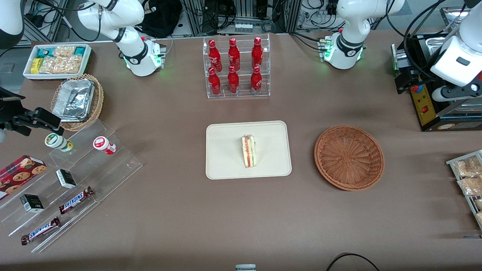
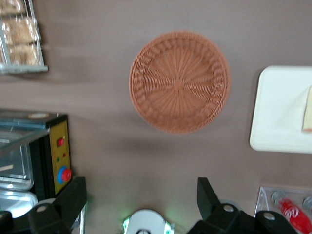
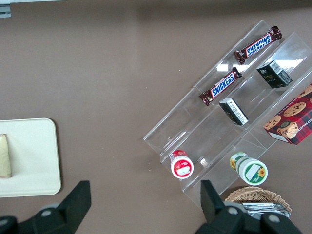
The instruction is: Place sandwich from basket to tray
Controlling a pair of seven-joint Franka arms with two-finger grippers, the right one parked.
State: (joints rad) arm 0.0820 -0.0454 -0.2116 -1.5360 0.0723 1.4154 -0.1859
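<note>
The sandwich (image 1: 249,151) stands on its edge in the middle of the cream tray (image 1: 226,165), with its red and green filling showing. The reddish-brown wicker basket (image 1: 349,157) sits beside the tray toward the working arm's end and holds nothing. My left gripper (image 2: 141,195) is open and holds nothing. It hangs high above the table (image 1: 453,92), farther from the front camera than the basket, and touches nothing. The left wrist view shows the basket (image 2: 179,82), the tray (image 2: 278,112) and an edge of the sandwich (image 2: 307,109).
A clear rack of red bottles (image 1: 236,67) stands farther from the front camera than the tray. A black device (image 1: 425,109) and a wire rack of snack packets (image 1: 469,177) sit at the working arm's end. An acrylic stepped shelf (image 1: 67,180) with snacks lies toward the parked arm's end.
</note>
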